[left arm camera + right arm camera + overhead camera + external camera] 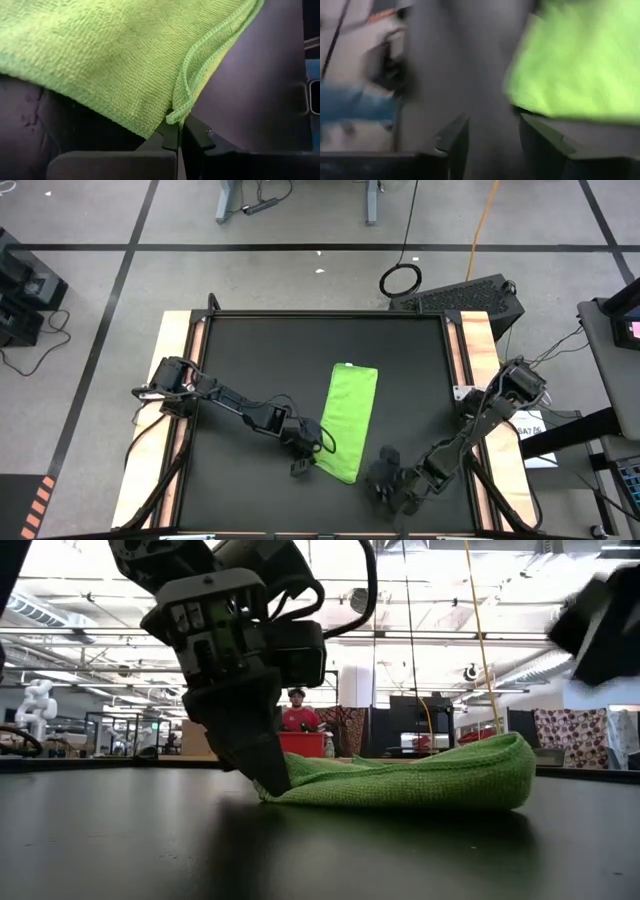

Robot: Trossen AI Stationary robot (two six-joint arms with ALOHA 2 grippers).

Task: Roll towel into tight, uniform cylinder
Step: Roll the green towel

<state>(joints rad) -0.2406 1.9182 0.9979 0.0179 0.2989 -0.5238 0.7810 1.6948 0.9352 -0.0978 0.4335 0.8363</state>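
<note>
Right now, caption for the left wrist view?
Left gripper shut on the lime-green towel's corner, over the black mat.

Lime-green towel point(349, 420), folded long strip, flat on mat, near-end corner pinched

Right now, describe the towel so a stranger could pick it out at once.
On the black mat covering the table, look between the two arms. The towel lies there as a folded strip, one corner pinched in the left pincer. It is the only bright lime-green thing.
</note>
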